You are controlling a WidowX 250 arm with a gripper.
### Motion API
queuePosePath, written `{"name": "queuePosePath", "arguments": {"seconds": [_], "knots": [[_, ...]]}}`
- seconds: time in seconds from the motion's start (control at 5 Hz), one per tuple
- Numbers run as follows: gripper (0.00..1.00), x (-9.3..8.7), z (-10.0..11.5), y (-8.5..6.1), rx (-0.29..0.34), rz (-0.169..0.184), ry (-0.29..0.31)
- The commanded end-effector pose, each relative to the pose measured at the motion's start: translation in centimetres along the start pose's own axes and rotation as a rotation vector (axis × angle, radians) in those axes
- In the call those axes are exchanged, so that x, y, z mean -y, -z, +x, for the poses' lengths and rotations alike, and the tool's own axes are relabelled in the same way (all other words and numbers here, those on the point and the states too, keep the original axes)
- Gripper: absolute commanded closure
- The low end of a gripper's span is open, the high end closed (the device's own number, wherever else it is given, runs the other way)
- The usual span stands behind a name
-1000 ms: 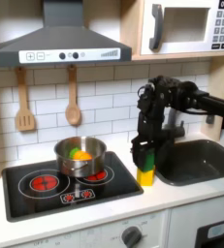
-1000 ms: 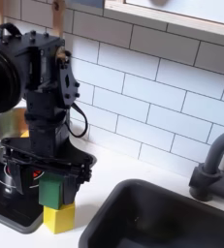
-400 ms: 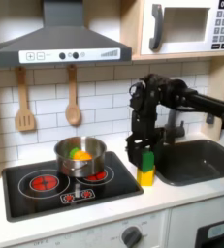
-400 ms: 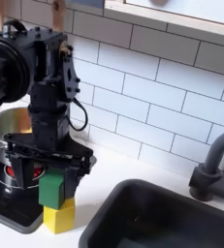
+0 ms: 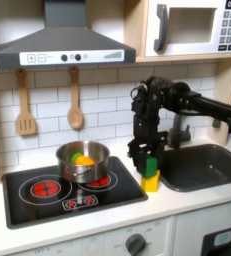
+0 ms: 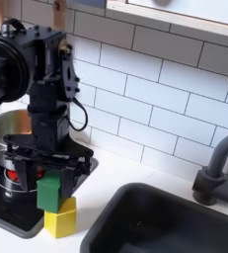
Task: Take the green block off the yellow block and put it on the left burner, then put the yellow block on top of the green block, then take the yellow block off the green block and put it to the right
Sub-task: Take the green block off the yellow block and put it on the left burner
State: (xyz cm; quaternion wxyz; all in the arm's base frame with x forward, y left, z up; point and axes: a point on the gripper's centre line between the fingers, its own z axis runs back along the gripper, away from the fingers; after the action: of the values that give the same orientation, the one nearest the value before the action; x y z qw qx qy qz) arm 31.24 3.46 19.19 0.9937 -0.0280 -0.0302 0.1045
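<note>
My gripper (image 5: 147,162) (image 6: 49,186) is partly closed around the green block (image 5: 151,166) (image 6: 49,195), which rests on top of the yellow block (image 5: 150,183) (image 6: 60,219) and a little off to the second exterior view's left. The yellow block stands on the white counter between the cooktop and the sink. The left burner (image 5: 45,187), a ring of red circles, lies bare at the first exterior view's left of the black cooktop.
A steel pot (image 5: 82,160) holding orange and green toy food sits on the other burner. The dark sink (image 5: 202,166) (image 6: 170,222) and its faucet (image 6: 216,170) lie right of the blocks. Wooden utensils (image 5: 25,105) hang on the tiled wall.
The gripper has partly closed around the green block and eased it slightly leftward on top of the yellow block, which stays where it was.
</note>
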Motion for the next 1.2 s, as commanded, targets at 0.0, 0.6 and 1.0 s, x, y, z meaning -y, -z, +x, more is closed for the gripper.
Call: {"name": "queuePosePath", "arguments": {"seconds": [0.0, 0.6, 1.0], "knots": [[1.00, 0.0, -0.1, 0.2, 0.001, 0.001, 0.003], [1.00, -2.2, 0.6, -0.7, 0.015, -0.067, -0.035], [1.00, -6.1, 1.5, -0.8, 0.029, -0.058, -0.124]]}}
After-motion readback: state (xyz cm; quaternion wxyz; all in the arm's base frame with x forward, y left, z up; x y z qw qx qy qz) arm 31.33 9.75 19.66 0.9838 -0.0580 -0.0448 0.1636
